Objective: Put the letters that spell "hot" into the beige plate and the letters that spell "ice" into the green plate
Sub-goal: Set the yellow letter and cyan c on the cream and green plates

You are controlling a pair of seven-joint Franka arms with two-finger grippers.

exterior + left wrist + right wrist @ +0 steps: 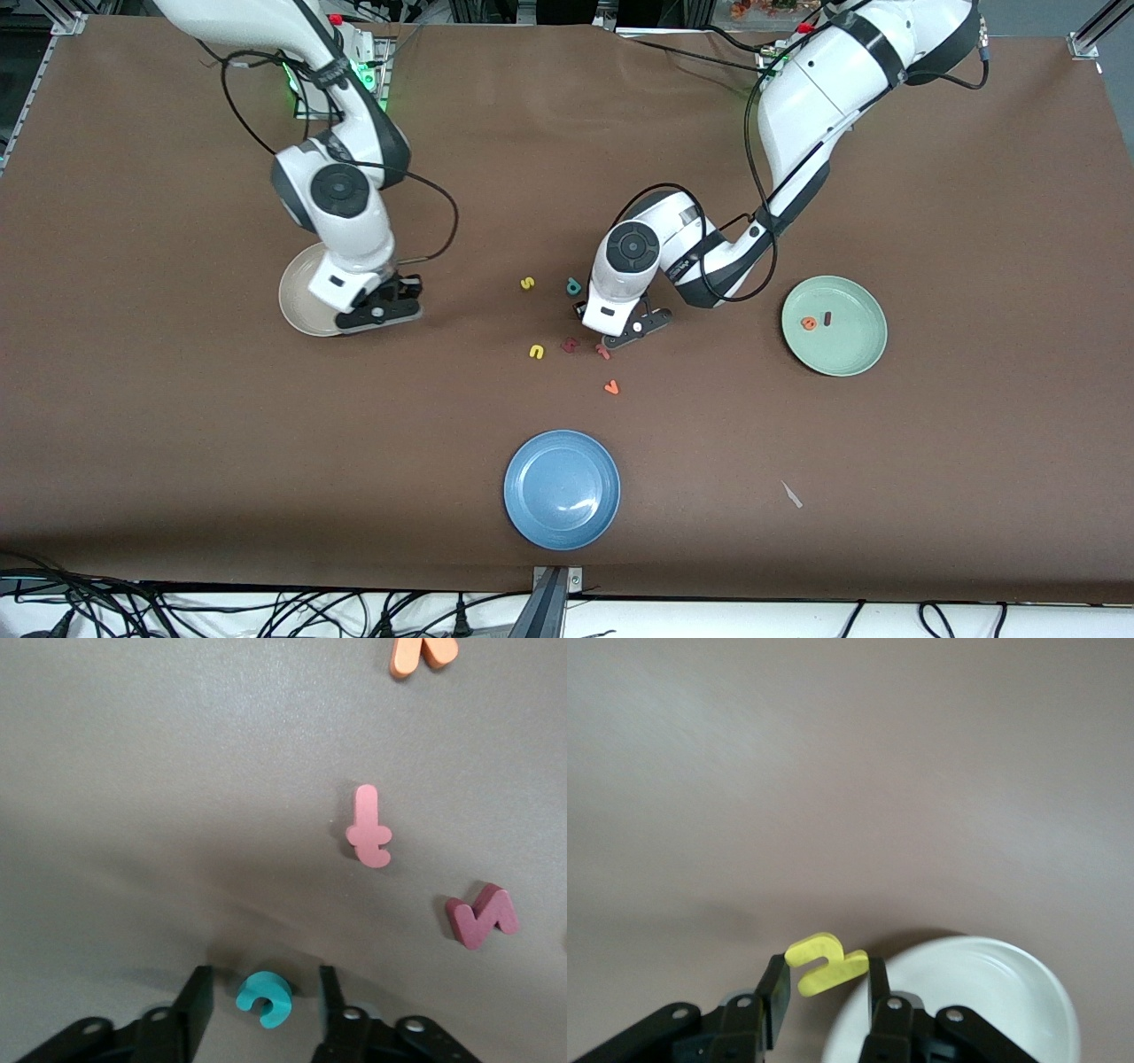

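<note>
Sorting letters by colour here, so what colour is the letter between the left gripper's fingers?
Teal; the c shows best in the left wrist view.

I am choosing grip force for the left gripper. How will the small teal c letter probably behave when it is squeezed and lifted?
The teal c looks like thick foam, so probably light and slightly squashy. Lying flat between the left gripper fingers, it should not roll, though its open curve may twist.

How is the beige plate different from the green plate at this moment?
The beige plate is cream in colour; the green plate is pale sage. The beige plate is partly covered by the right claw, which grips a yellow letter at its rim; the green plate lies fully in view with no claw over it. The green plate holds an orange letter and a dark red bar; the beige plate's visible part is bare. Both are round and shallow.
</note>
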